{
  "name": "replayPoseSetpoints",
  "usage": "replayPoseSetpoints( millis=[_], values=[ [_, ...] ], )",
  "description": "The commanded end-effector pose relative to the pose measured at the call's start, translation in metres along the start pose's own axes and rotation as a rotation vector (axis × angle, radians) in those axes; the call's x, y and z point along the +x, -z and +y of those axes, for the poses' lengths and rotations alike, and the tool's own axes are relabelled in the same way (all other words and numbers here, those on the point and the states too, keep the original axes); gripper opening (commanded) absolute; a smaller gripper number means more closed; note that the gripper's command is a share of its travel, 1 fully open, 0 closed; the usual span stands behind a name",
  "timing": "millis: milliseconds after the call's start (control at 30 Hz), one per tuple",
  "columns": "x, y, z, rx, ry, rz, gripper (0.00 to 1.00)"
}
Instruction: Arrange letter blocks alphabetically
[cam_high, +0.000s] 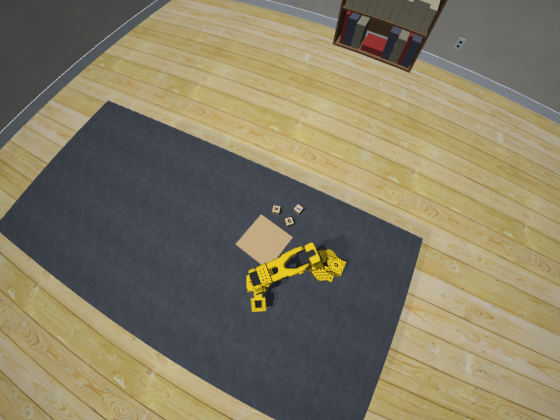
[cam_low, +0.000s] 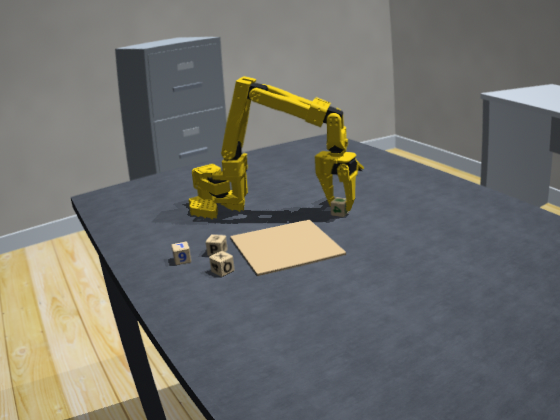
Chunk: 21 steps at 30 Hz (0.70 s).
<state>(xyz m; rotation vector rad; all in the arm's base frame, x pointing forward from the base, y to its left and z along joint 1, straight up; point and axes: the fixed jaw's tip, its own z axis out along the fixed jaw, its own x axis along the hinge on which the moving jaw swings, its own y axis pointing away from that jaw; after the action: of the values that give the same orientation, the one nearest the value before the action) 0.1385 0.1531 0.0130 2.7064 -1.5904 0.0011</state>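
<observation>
The tan mat (cam_low: 288,246) lies flat on the dark table and shows in the overhead view (cam_high: 264,238) too. My gripper (cam_low: 341,206) reaches down just behind the mat's far right corner and is shut on a wooden block with green marks (cam_low: 338,206), which rests on the table. In the overhead view the arm (cam_high: 327,267) hides this block. Three more wooden blocks stand off the mat at its left side: one with a blue mark (cam_low: 181,252), one with a P on its side (cam_low: 216,244) and one with an O on its side (cam_low: 221,263).
The robot's base (cam_low: 216,189) stands behind the mat. A grey filing cabinet (cam_low: 170,102) is beyond the table and a grey desk (cam_low: 522,140) is at the right. The table's left edge runs close to the three blocks.
</observation>
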Motion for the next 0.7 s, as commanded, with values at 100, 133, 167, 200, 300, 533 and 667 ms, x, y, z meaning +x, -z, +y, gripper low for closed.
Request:
replayPoseSetpoints(
  millis=[100, 133, 167, 200, 300, 533, 667],
  values=[
    [-0.003, 0.015, -0.012, 0.083, -0.001, -0.028, 0.0],
    [-0.003, 0.015, -0.012, 0.083, -0.001, -0.028, 0.0],
    [-0.003, 0.015, -0.012, 0.083, -0.001, -0.028, 0.0],
    [-0.003, 0.015, -0.012, 0.083, -0.001, -0.028, 0.0],
    [-0.003, 0.018, -0.013, 0.083, -0.001, -0.028, 0.0],
    [-0.003, 0.034, -0.012, 0.083, -0.001, -0.028, 0.0],
    [-0.003, 0.04, -0.012, 0.083, -0.001, -0.028, 0.0]
  ],
)
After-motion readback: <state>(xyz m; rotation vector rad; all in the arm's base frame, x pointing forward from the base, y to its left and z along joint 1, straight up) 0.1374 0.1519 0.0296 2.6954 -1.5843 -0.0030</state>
